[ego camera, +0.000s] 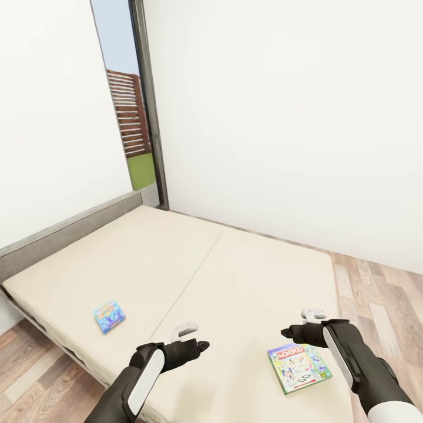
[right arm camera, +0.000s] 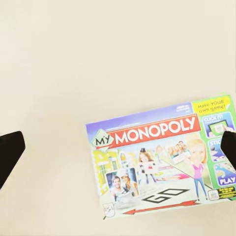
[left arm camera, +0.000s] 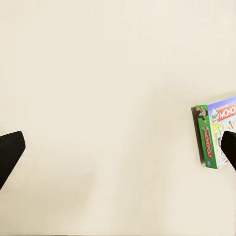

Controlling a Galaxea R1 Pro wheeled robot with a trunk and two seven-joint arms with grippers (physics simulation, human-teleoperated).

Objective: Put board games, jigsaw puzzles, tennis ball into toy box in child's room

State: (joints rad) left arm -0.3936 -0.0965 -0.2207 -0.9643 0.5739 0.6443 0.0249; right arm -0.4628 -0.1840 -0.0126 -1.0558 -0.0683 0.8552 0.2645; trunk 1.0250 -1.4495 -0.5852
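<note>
Green-edged and pale, the My Monopoly board game [ego camera: 298,368] lies flat on the cream mattress of the bed [ego camera: 176,264], near its foot-side edge by the wood plank floor [ego camera: 382,294]; in the right wrist view its printed lid [right arm camera: 162,157] faces up, and in the left wrist view its green side [left arm camera: 209,140] shows at the margin. A smaller blue board game [ego camera: 109,316] lies flat on the same mattress, well apart from the first, nearer the grey bed frame [ego camera: 64,232]. The right end effector [ego camera: 294,332] hovers just above and beside the Monopoly box, fingers spread, grasping nothing. The left end effector [ego camera: 197,346] hangs over bare mattress between the two boxes, likewise released. Behind the bed stand white walls [ego camera: 282,117] and a tall window [ego camera: 126,100].
</note>
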